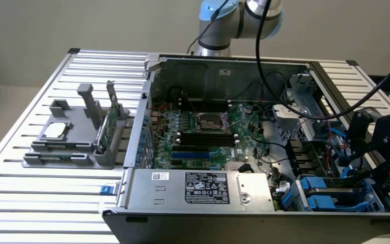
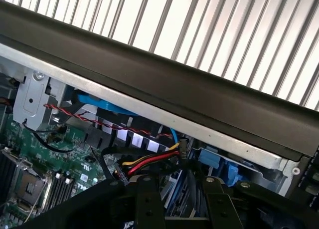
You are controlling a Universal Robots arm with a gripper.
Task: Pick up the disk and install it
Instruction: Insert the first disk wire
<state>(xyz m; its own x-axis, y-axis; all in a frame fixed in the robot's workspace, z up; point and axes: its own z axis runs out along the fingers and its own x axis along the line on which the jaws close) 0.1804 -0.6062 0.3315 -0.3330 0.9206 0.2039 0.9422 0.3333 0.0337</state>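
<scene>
Exterior view: a slatted metal tabletop point(image 1: 39, 203) carries an open computer case point(image 1: 249, 226) lying on its side.
Arm point(image 1: 242, 23): rises behind the case's far wall; its black wrist hangs over the case's near corner on the exterior view's right.
Motherboard point(image 1: 195, 137): green, flat on the case floor.
Power supply point(image 1: 202, 188): silver box with a printed label, along the case's near wall.
Fixture point(image 1: 59, 152): grey holder on the tabletop, to the case's side on the exterior view's left.
Pincer point(image 2: 184, 211): two black fingers point(image 2: 149, 209) stand apart with a gap between them, above the drive bay.
Disk point(image 1: 320, 195): blue-railed, seated in the drive bay just beneath the pincer; touching or apart cannot be told.
Cables point(image 2: 149, 161): yellow, red and black bundle just beside the fingers.
Green card point(image 1: 109, 129): on edge in the fixture.
Chip point(image 1: 57, 130): flat on the fixture.
</scene>
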